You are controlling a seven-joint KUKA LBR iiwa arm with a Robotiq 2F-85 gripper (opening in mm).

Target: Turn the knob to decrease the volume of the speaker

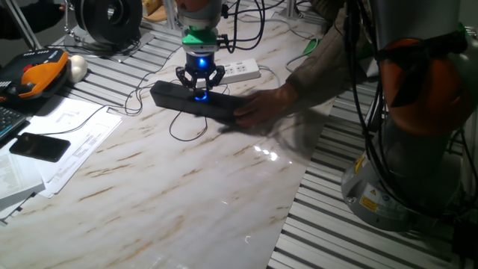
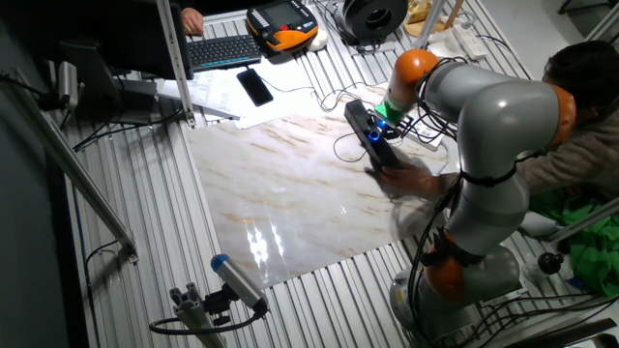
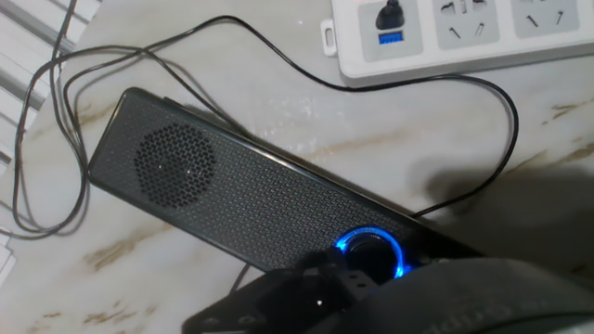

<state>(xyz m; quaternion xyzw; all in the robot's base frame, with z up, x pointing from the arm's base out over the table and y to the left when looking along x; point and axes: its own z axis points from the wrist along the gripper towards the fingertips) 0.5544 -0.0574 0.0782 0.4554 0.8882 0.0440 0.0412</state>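
Knob (image 1: 200,95) glows between the partly closed gripper (image 1: 199,81) fingers, a hand (image 1: 261,104) steadying the speaker (image 1: 190,99).

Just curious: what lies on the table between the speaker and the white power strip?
In the hand view, only a thin black cable on bare marble between speaker and power strip.

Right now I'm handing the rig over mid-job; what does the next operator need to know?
Gripper: directly above the knob, fingers partly closed around it; contact unclear.
Speaker: flat on the marble table, angled, beside the power strip; knob ring glowing blue.
A person's hand holds the speaker's end, close to the gripper.
Done: gripper lined up over the knob.
Left: turn the volume down, release.
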